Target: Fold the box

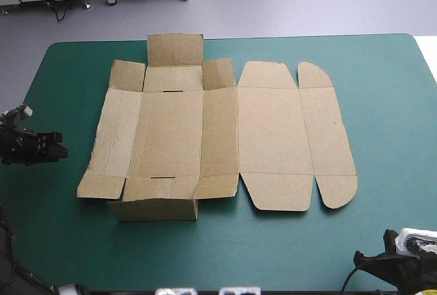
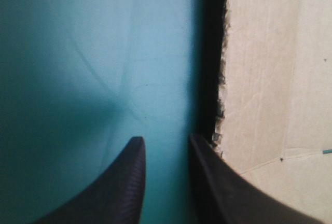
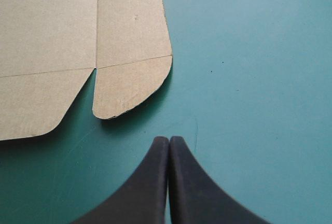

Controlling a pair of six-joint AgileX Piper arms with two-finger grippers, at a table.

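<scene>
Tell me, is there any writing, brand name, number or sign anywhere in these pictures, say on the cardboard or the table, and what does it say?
None can be read.
The box shows plain brown board with only creases and slits, no print.
The teal-green cover bears no mark.
The left gripper carries no label in view; the right gripper carries a white one, too small to read.

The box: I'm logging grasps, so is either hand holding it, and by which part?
Nothing is held. The left hand is open beside the box's ragged edge; the right hand is shut on nothing, short of a rounded flap.
</scene>
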